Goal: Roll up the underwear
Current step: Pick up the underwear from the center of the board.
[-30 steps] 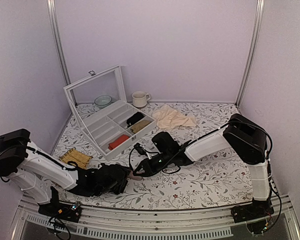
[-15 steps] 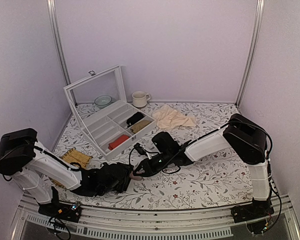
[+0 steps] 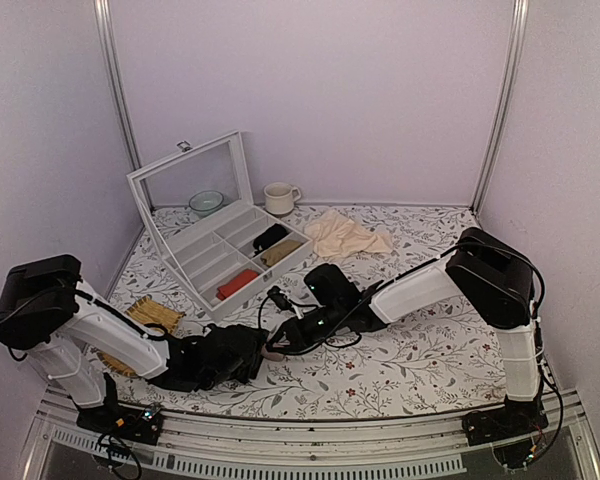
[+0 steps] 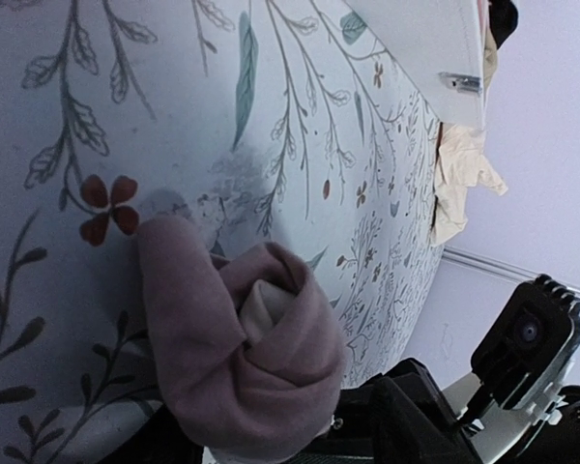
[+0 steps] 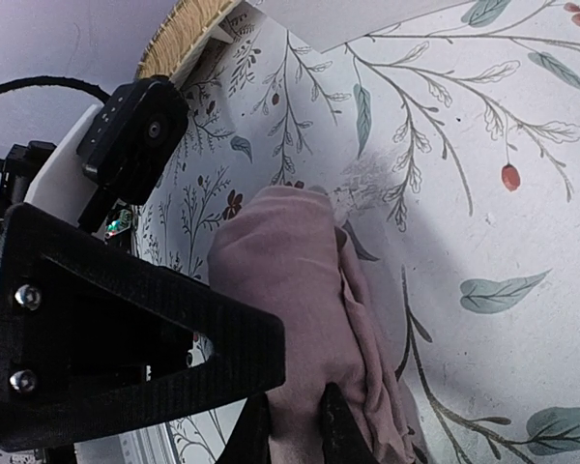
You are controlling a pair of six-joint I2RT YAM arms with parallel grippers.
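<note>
Left end effector (image 3: 254, 353) beside right end effector (image 3: 281, 346)

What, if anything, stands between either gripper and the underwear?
Nothing visible does. The right gripper has its fingers on either side of the underwear, pinching the fabric. The left gripper sits right against the rolled bundle; whether it grips is unclear.

White tubular links on left arm (image 3: 100, 325) and right arm (image 3: 420, 285). Boxy black joint housings (image 3: 492, 275) at shoulders, black wrists. Thin black cables (image 3: 263, 312) at right wrist. The right fingers (image 5: 126, 338) are matte black, a broad triangular plate with two silver screws (image 5: 24, 296).
</note>
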